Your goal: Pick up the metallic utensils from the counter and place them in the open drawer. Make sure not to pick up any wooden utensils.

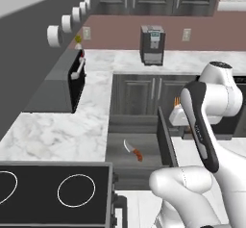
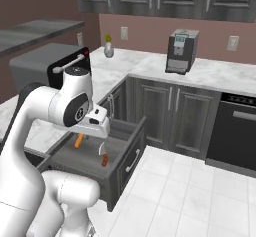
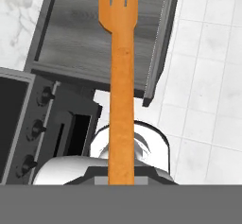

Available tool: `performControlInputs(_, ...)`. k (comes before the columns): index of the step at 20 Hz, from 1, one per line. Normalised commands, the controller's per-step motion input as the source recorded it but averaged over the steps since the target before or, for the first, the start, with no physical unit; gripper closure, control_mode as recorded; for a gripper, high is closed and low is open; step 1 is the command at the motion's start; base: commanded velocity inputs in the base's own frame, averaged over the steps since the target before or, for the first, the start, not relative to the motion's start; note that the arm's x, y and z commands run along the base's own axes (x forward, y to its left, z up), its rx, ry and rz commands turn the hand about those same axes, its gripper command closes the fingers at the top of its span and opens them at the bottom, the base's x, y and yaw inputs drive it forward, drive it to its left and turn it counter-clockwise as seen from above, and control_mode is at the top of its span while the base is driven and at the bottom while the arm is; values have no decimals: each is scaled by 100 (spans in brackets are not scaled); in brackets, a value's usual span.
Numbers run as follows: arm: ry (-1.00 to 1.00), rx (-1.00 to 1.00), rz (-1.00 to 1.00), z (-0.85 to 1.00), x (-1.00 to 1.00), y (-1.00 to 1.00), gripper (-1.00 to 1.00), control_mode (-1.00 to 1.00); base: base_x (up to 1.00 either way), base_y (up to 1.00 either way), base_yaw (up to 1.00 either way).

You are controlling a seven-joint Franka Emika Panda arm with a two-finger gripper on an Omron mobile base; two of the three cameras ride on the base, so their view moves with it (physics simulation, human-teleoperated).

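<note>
The gripper (image 2: 80, 137) is clamped tight on the all-orange fork (image 3: 120, 76), hanging above the open drawer (image 1: 166, 140); the knife (image 1: 133, 150) lies inside, at the fork's seven o'clock.

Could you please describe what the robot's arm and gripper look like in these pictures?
The arm is built of glossy white, rounded segments with dark grey to black joints and a black strip along one link. The gripper has a boxy white body. No cables can be made out.
</note>
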Motion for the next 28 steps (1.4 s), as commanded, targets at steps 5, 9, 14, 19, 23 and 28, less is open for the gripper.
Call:
performControlInputs(5, 0, 0, 0, 0, 0, 0, 100, 100, 64, 3, 0)
performControlInputs(9, 0, 0, 0, 0, 0, 0, 100, 100, 32, 12, 0)
performControlInputs(14, 0, 0, 0, 0, 0, 0, 100, 100, 6, 3, 0)
performControlInputs(19, 0, 0, 0, 0, 0, 0, 100, 100, 0, 0, 0)
performControlInputs(23, 0, 0, 0, 0, 0, 0, 100, 100, 2, 1, 0)
performControlInputs(28, 22, -5, 0, -19, 58, 53, 100, -100, 0, 0, 0)
